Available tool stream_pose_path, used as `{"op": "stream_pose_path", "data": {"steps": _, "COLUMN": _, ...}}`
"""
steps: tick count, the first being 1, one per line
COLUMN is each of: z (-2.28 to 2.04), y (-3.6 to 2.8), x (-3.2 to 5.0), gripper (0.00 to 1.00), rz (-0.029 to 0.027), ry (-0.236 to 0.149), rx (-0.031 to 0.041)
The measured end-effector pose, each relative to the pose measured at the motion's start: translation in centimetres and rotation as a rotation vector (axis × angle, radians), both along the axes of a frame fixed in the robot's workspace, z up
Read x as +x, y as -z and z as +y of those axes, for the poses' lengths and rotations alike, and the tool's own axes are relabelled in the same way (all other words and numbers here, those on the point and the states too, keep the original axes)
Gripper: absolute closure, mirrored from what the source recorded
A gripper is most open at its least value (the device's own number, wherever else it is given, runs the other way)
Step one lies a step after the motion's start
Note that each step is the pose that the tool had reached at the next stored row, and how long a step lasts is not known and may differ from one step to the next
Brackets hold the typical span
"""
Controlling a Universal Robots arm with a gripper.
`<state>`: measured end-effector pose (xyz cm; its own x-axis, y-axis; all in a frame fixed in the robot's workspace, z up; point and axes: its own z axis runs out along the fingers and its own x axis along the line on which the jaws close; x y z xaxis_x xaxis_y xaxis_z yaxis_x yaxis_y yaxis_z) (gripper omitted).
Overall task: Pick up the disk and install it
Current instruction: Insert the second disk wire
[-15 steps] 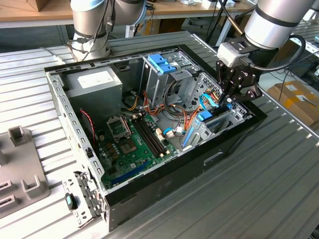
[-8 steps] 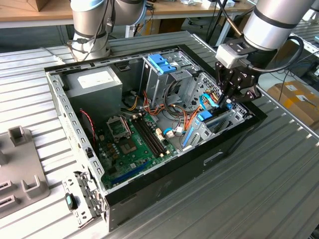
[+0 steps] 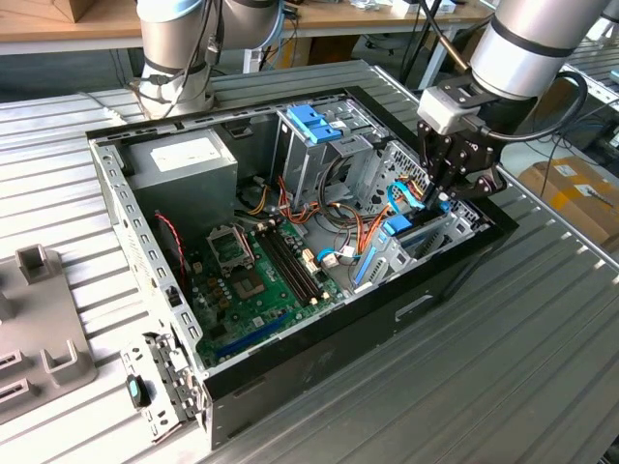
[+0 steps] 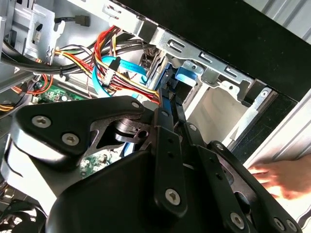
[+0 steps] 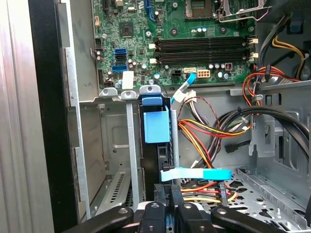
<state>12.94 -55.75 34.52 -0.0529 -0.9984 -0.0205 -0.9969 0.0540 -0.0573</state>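
The disk [image 5: 156, 127] stands on edge in a narrow metal bay at the front corner of the open computer case [image 3: 116, 208], its light-blue carrier tab facing the motherboard. In the exterior view its blue carrier [image 3: 398, 228] shows just below my gripper [image 3: 440, 201], which reaches down into the case at that view's right. In both wrist views the black fingers sit close together on the disk's near edge, and the gripper [image 5: 166, 195] [image 4: 171, 97] looks shut on it. The disk's blue rail [image 4: 187, 76] shows just beyond the fingertips.
Bundled wires [image 5: 209, 131] and a flat blue cable [image 5: 194, 174] lie right beside the bay. The motherboard [image 3: 256, 275], a grey power-supply box [image 3: 184, 159] and a tall cage with a blue bracket [image 3: 314, 124] fill the case. A person's hand [image 4: 277, 177] rests outside the case wall.
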Motion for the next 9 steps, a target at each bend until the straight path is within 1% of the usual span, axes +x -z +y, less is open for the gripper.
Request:
{"op": "stream_pose_path", "data": {"steps": 1, "z": 0.0, "y": -0.3, "x": 0.0, "gripper": 0.84, "rz": 0.0, "ry": 0.0, "rx": -0.0004}}
{"op": "stream_pose_path", "data": {"steps": 2, "z": 0.01, "y": -0.33, "x": 0.0, "gripper": 0.84, "rz": 0.0, "ry": 0.0, "rx": -0.0006}}
{"op": "stream_pose_path", "data": {"steps": 4, "z": 0.01, "y": -0.33, "x": 0.0, "gripper": 0.84, "rz": 0.0, "ry": 0.0, "rx": -0.0001}}
{"op": "stream_pose_path", "data": {"steps": 6, "z": 0.0, "y": -0.33, "x": 0.0, "gripper": 0.84, "rz": 0.0, "ry": 0.0, "rx": 0.0041}}
{"op": "stream_pose_path", "data": {"steps": 9, "z": 0.0, "y": -0.29, "x": 0.0, "gripper": 0.84, "rz": 0.0, "ry": 0.0, "rx": 0.0043}}
